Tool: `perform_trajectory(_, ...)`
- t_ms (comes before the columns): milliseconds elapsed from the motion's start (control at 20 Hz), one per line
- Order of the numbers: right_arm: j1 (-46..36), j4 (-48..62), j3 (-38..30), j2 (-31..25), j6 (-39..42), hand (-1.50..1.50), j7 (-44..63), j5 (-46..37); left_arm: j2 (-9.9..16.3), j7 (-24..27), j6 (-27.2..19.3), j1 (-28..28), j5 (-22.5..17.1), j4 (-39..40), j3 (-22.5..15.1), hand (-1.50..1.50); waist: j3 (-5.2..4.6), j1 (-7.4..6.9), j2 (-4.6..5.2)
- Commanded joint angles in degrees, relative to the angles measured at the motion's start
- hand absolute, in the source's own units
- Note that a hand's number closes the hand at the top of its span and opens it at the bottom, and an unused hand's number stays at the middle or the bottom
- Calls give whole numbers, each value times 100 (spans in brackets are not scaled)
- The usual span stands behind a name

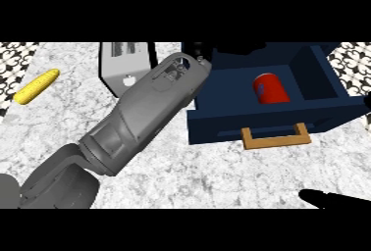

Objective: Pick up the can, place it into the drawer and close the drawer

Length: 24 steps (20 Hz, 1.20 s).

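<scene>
The red can [271,89] lies on its side inside the open dark blue drawer [319,73], resting on the drawer floor with no hand on it. The drawer stands pulled out, its tan wooden handle [276,138] on the front panel facing the robot.

The left forearm [138,122] runs diagonally up from the lower left corner to the drawer's left rear corner. Of the left hand [197,50] only a small black part shows past the wrist, at the drawer's far left edge, so I cannot tell how its fingers stand. The can sits to the right of that hand and nearer the robot, apart from it.

The right hand [330,199] shows as a black shape at the lower right edge, nearer than the handle and well apart from it; its fingers cannot be made out either.

To the left of the left forearm stands a silver toaster [119,63], partly hidden behind it. Further left on the marbled counter [217,171] lies a yellow corn cob [37,86], well apart from both hands
</scene>
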<state>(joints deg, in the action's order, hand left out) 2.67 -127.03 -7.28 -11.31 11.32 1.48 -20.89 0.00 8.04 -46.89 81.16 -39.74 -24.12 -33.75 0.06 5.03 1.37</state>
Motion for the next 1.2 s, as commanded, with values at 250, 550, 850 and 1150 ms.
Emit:
perform_trajectory(250,-455,582,1076,-249,-384,-150,171,-2382,0,-287,-333,241,-87,-212,-215,-150,-4,-301,-86)
perform_trajectory(550,-941,1885,1372,-248,-803,-150,171,-3523,0,-464,-130,263,42,-198,6,-150,-7,-550,-116)
perform_trajectory(850,-955,3377,1521,258,-2089,-150,-376,-4044,495,-878,-27,157,269,-708,-5,-150,-1,-600,-142)
perform_trajectory(1150,-1503,4707,1096,233,-2651,-150,-704,-4079,1143,-1457,-66,-355,538,-1635,-173,-150,-2,-659,-161)
